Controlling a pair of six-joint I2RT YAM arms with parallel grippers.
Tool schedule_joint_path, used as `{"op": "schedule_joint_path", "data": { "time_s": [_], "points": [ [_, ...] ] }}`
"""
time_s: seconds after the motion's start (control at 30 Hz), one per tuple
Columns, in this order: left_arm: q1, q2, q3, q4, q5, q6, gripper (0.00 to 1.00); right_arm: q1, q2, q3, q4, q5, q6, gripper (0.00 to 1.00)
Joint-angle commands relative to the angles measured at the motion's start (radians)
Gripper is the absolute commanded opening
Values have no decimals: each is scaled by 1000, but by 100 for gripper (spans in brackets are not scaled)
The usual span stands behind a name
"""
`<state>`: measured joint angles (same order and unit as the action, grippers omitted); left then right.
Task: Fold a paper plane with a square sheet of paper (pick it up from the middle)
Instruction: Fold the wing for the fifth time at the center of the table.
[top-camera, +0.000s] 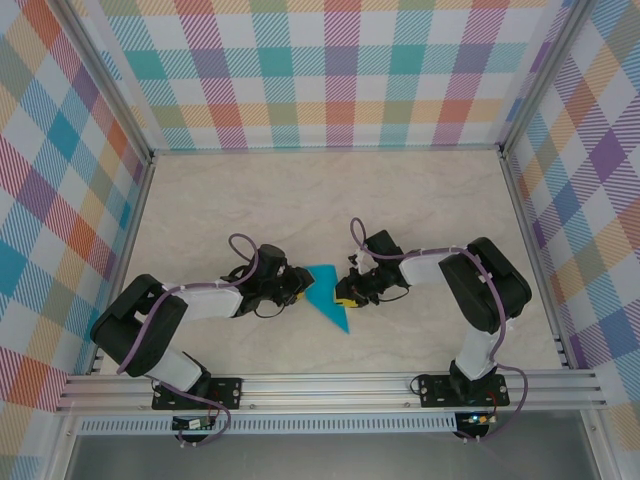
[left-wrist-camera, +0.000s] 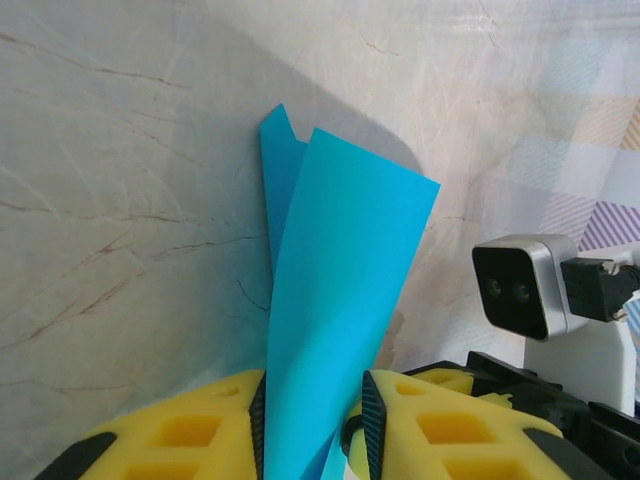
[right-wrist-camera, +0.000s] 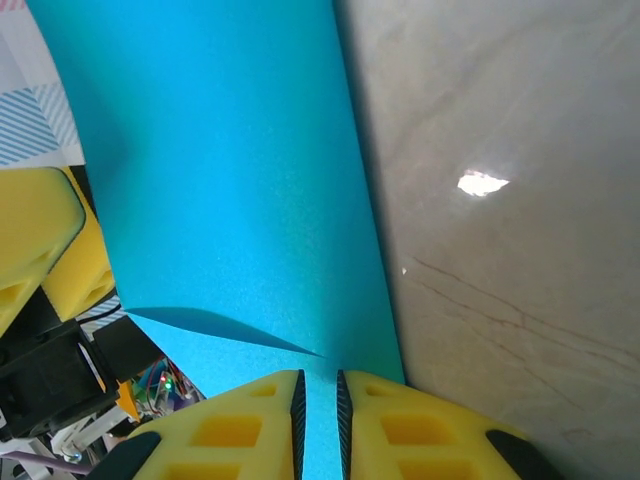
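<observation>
The right tool (top-camera: 347, 293) (right-wrist-camera: 320, 385) has its yellow fingers (right-wrist-camera: 420, 430) drawn almost together, nipping the edge of a thin, matte teal-blue paper sheet (top-camera: 325, 295) (right-wrist-camera: 230, 180), with only a sliver of teal showing between the pads. Facing it, the left tool (top-camera: 297, 285) (left-wrist-camera: 313, 385) has the same sheet rising out from between its yellow fingers (left-wrist-camera: 200, 430). Its pads stand partly apart on either side of the paper, and I cannot tell whether they truly bite.

The sheet hangs between the two tools and lifts off the pale marbled worktop (top-camera: 300, 200), throwing a shadow beneath. It is folded, with a second layer peeking out behind the front one in the left wrist view. From above it reads as a slim wedge. Its broad end lies toward the far edge between the tools, and its sharp tip points at the near edge, slanting a little to the right. It sits about midway between the worktop's side edges, nearer the near edge.

Checked pastel walls (top-camera: 340, 80) stand around the worktop.
</observation>
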<state>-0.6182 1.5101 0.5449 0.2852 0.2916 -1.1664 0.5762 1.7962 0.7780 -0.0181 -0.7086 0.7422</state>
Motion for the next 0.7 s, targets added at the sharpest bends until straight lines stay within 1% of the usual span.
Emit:
{"op": "schedule_joint_path", "data": {
  "time_s": [0.0, 0.13, 0.27, 0.37, 0.5, 0.57, 0.6, 0.67],
  "points": [
    [14, -21, -14, 16, 18, -5, 26, 14, 42, -7, 28, 113, 0, 21],
    [14, -21, -15, 19, 13, -7, 17, 14, -2, 7, -4, 134, -1, 22],
    [14, -25, -7, 11, 13, -7, 9, 14, -107, -6, -48, 193, -9, 28],
    [14, -33, -1, 4, 12, -10, 7, 14, -209, -25, -91, 265, -18, 34],
    [14, -49, 7, -17, 6, -10, 6, 19, -338, -52, -119, 331, -53, 38],
    [14, -57, 14, -32, 3, -10, 6, 51, -399, -72, -98, 374, -114, 39],
    [14, -59, 18, -40, 3, -8, 6, 79, -423, -85, -89, 420, -148, 40],
    [14, -63, 24, -56, 1, -4, 6, 177, -473, -107, -79, 570, -230, 46]
  ]
}}
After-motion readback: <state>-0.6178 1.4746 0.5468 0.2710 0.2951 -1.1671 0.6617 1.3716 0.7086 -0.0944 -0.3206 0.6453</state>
